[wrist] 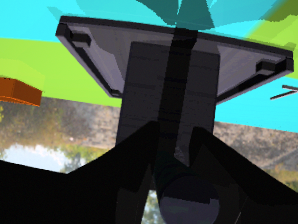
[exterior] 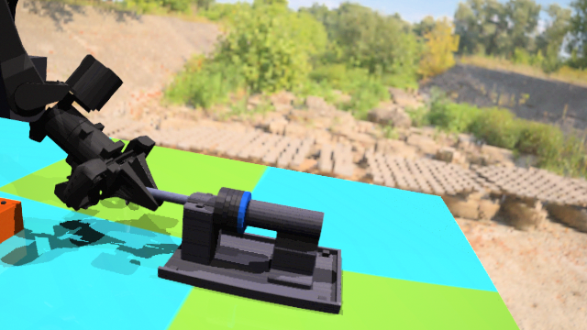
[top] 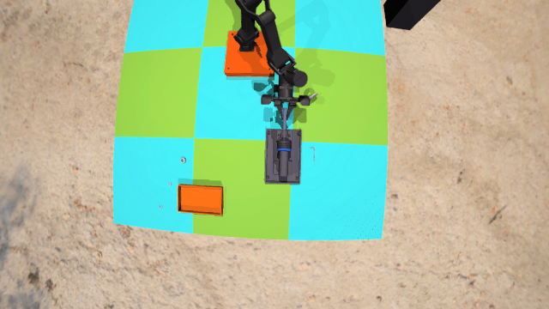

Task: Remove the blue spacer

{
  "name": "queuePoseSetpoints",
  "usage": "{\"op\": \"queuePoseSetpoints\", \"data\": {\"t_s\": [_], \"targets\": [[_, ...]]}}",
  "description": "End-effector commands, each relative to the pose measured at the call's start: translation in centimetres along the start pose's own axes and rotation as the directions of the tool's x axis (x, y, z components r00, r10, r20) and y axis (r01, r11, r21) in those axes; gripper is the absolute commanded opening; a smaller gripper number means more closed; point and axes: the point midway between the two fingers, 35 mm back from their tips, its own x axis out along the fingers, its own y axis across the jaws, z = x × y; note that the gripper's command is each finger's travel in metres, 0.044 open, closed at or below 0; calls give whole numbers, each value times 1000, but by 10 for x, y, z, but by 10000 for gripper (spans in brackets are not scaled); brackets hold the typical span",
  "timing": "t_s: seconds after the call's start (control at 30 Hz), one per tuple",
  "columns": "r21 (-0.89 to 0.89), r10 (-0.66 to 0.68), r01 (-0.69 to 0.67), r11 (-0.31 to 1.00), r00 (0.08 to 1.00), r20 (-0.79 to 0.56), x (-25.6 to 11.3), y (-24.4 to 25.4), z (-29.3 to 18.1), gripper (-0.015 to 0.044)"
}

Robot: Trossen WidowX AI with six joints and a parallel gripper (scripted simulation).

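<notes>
The shaft [top: 285, 124] [exterior: 171, 195] sticks out of the small support block [exterior: 198, 229] towards the arm; its round end [wrist: 190, 204] shows in the wrist view. My gripper [exterior: 155, 198] [wrist: 174, 133] is shut on this shaft outside the support. The blue spacer [top: 284, 149] [exterior: 244, 212] stands upright between the dark spacers [exterior: 227, 206] and the big housing block's barrel [top: 283, 165] [exterior: 286, 216], in line with them. The dark spacers stand together beside the support block. How far the shaft reaches inside the spacers is hidden.
The fixture's base plate [top: 269, 178] [exterior: 248, 293] lies under the blocks. An orange tray [top: 200, 199] stands left of it in the top view. A hex key [top: 314, 154] lies to the right, and a washer-like ring [top: 183, 160] lies above the tray.
</notes>
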Motion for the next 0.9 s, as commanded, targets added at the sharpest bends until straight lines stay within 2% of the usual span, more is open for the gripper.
{"op": "queuePoseSetpoints", "data": {"t_s": [0.0,0.87], "targets": [[3,1,-1,1000,1000,2,-1,0,1,0],[3,1,-1,1000,1000,2,-3,0,3,0]]}}
